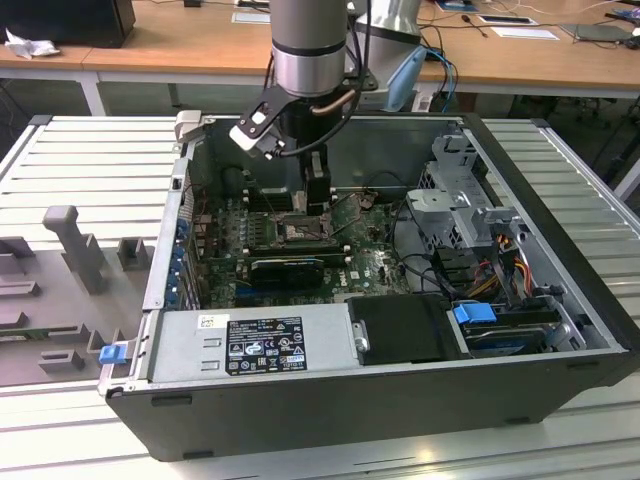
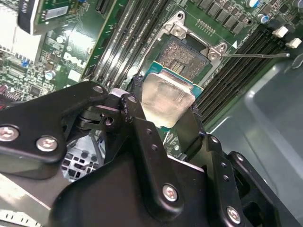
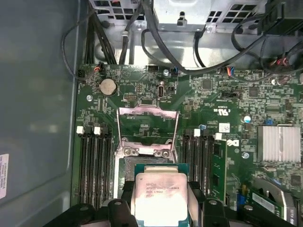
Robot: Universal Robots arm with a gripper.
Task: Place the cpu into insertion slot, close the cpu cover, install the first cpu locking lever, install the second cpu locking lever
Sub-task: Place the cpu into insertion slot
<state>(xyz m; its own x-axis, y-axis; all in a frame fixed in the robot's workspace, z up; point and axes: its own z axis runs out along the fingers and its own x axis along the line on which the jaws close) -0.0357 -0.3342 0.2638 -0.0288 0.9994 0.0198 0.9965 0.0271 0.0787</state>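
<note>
Gripper (image 2: 165,97) tight around cpu (image 3: 161,194) over insertion slot (image 2: 182,54); slatted metal table (image 1: 80,160); wooden desks (image 1: 180,40) behind

A pale grey metal table (image 1: 90,160) carries everything, its slats running from 9 o'clock to 3 o'clock. 1 open black computer case (image 1: 300,430) lies on its side across the middle of the table, open face up, with its long dark wall along the 6 o'clock edge. At 9 o'clock, just beside the case, a flat grey fixture plate (image 1: 35,335) lies on the slats. 1 tall grey post (image 1: 72,240) stands upright on the plate, with several low grey blocks near it. Beyond the table, at 12 o'clock, stand wooden desks (image 1: 170,50).
</note>
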